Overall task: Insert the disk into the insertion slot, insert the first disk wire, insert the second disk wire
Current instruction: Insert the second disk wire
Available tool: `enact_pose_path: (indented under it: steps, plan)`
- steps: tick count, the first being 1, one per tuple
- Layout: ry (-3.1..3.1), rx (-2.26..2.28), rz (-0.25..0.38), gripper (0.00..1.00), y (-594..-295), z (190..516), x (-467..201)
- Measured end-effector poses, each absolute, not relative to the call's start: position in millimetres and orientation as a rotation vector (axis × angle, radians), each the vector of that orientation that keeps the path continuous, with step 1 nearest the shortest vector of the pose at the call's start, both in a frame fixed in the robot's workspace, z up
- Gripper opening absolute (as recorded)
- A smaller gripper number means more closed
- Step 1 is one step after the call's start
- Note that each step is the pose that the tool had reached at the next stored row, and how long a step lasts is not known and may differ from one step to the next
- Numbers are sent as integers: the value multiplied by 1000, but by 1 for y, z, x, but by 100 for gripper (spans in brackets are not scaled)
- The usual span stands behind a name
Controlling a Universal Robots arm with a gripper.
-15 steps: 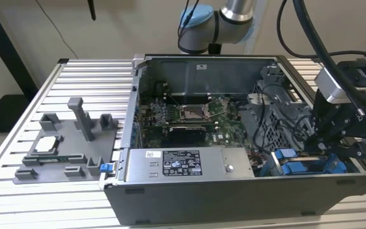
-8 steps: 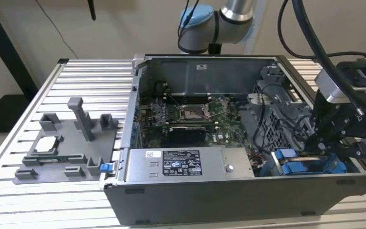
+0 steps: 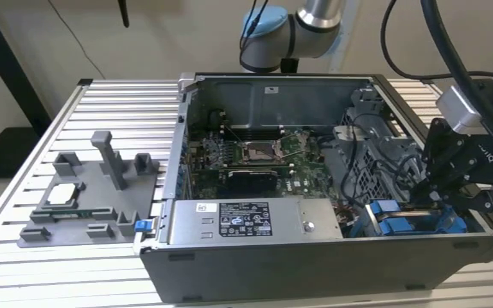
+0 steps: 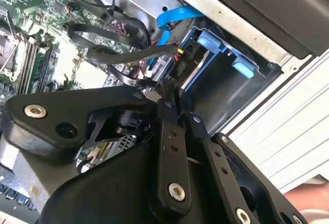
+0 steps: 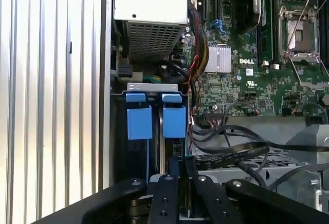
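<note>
Disk (image 5: 172, 147) first, operator: you can see only its edge, standing on end in the insertion slot (image 5: 152, 87), between the blue latches, with the rest hidden down in the bay. Your gripper (image 5: 180, 168) hangs right over that edge, and in both wrist views the two black fingers (image 4: 168, 112) stand pressed close together, almost no gap between them (whether they pinch a thin connector or only each other you cannot tell, since the tips bury themselves among the cables). In the second wrist view the fingertips meet just beside a blue flat cable (image 4: 172, 21) and a loop of black wires (image 4: 110, 44) at the mouth of the bay; the plug ends of these are hidden behind the fingers. In the exterior view the gripper (image 3: 432, 190) reaches down into the corner of the computer case (image 3: 315, 269) on the exterior view's right, and beside its body the blue latches (image 3: 400, 221) show, with the disk's silver edge between them. Further out you have the silver power-supply box (image 3: 246, 221) beside the bay and the motherboard (image 3: 255, 154) behind it. On the slatted table (image 3: 75, 269), well apart on the exterior view's left, sits a grey fixture tray (image 3: 92, 192) with a small chip in it.
</note>
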State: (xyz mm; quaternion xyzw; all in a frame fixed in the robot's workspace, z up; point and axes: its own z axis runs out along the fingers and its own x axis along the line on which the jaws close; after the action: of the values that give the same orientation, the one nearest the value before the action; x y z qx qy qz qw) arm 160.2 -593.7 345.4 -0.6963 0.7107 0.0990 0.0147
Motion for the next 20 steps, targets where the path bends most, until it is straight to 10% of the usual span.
enact_pose_path:
  steps: [20]
  plan:
    - [2217,-2161,309,0,-593,340,162]
